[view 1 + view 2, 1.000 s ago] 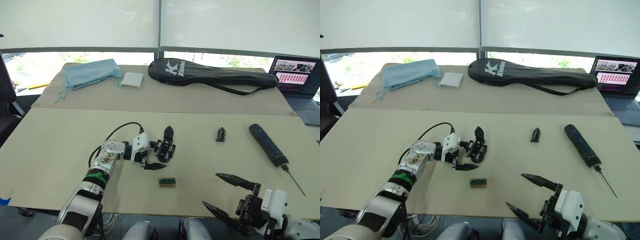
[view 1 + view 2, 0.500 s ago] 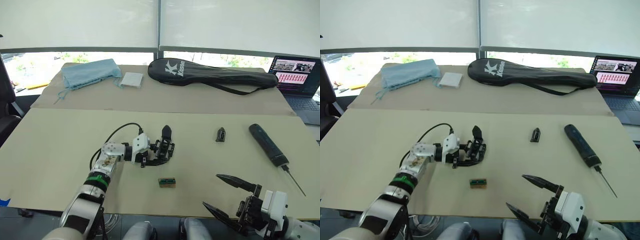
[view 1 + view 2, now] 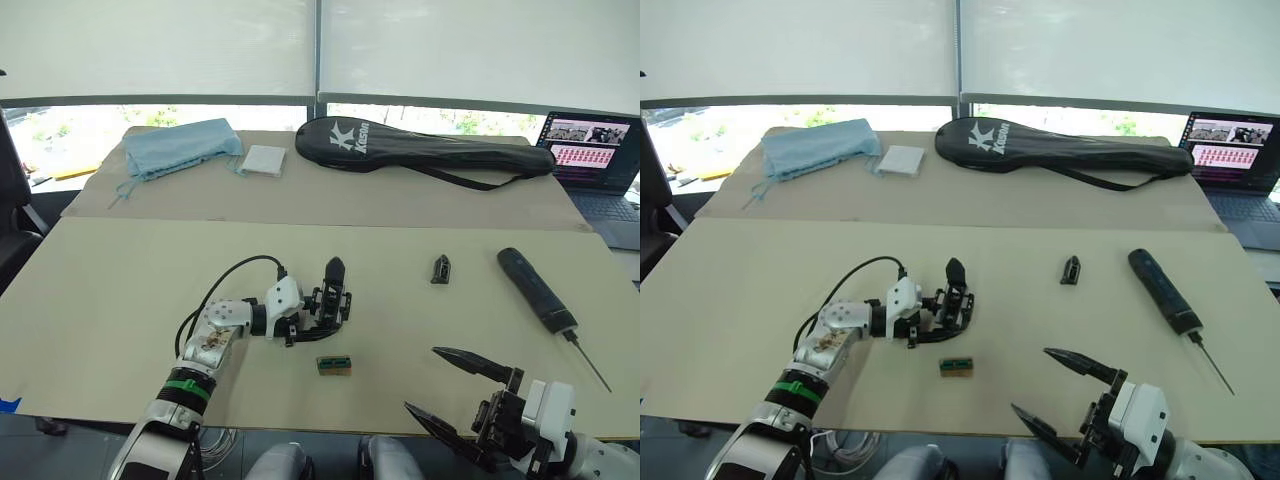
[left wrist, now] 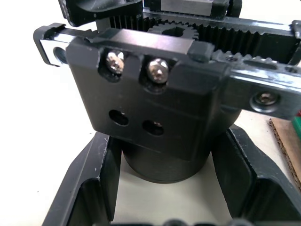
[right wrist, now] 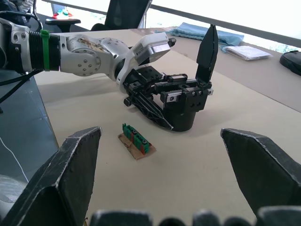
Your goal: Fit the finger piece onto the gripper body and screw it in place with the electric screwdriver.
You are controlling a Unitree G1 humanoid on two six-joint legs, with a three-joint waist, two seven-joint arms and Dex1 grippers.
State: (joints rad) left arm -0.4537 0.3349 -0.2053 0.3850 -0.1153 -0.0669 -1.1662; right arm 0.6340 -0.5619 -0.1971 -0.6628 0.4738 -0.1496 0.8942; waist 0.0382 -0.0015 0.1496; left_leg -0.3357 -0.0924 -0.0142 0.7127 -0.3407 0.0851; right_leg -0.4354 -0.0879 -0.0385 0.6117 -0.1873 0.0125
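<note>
The gripper body [image 3: 328, 303] sits between the black fingers of the left claw [image 3: 312, 322], which look clenched on its round base; it looks rigid, dense and smooth, so I judge the base a safer hold than the toothed rails; its one mounted finger points up and away from the claw. The finger piece [image 3: 441, 268] lies well beyond, toward the electric screwdriver [image 3: 537, 291], whose bit points near the right claw [image 3: 455, 388], which hangs released and empty.

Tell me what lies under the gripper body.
The gripper body stands on the bare tan table, its round base down, between the left gripper's jaws. The spot beneath the base is covered, so nothing there can be made out.
</note>
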